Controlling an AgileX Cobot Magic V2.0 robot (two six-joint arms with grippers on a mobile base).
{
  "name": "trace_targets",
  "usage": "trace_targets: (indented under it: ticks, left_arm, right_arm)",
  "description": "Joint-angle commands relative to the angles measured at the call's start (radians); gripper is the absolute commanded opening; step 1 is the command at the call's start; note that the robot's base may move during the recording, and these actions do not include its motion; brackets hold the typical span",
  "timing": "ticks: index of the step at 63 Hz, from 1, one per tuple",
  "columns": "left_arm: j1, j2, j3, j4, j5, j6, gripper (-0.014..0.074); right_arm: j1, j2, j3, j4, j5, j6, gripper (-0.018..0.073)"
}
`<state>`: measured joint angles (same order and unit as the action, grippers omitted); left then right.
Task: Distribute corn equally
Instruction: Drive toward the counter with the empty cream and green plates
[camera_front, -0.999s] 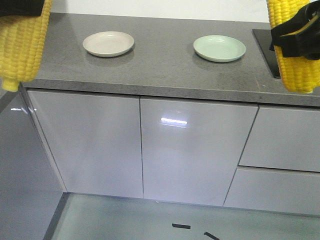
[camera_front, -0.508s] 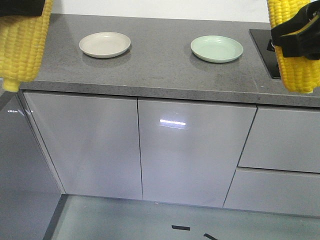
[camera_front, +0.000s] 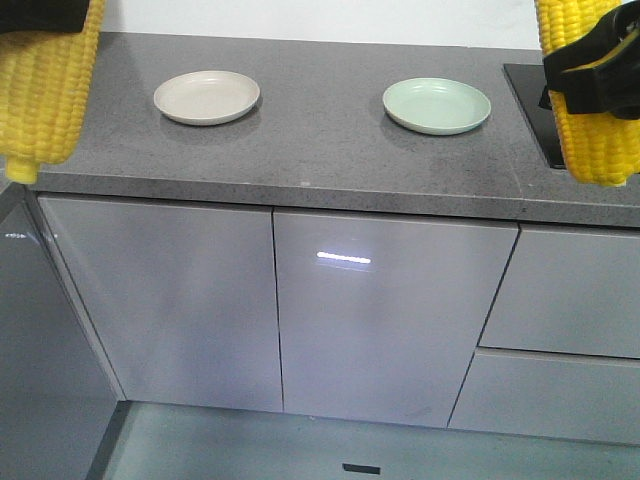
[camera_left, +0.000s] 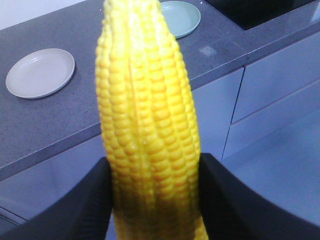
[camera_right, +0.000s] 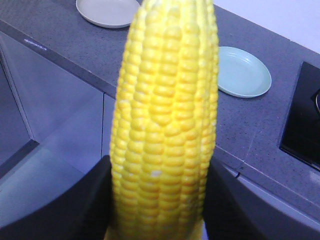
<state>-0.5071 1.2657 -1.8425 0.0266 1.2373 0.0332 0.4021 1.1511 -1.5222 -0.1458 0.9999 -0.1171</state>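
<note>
Transport is the step in hand: the left gripper is clamped on the left cob and the right gripper on the right cob, both held aloft before the counter. Next (my guess), reach forward and lay one cob on the beige plate and one on the green plate.

two corn cobs, one beige plate, one green plate
</note>
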Motion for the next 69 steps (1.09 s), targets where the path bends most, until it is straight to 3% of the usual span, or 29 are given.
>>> trace_targets:
  ticks: [1,69]
  left_arm:
    - [-0.003,-0.014,-0.021,-0.001,-0.069,-0.007,-0.0006]
    - [-0.003,-0.014,-0.021,-0.001,-0.069,-0.007,-0.0006]
  right_arm:
    - [-0.004,-0.016,-0.023,-0.013,-0.075,-0.008,-0.0008]
    - [-0.004,-0.016,-0.023,-0.013,-0.074,-0.008,-0.0008]
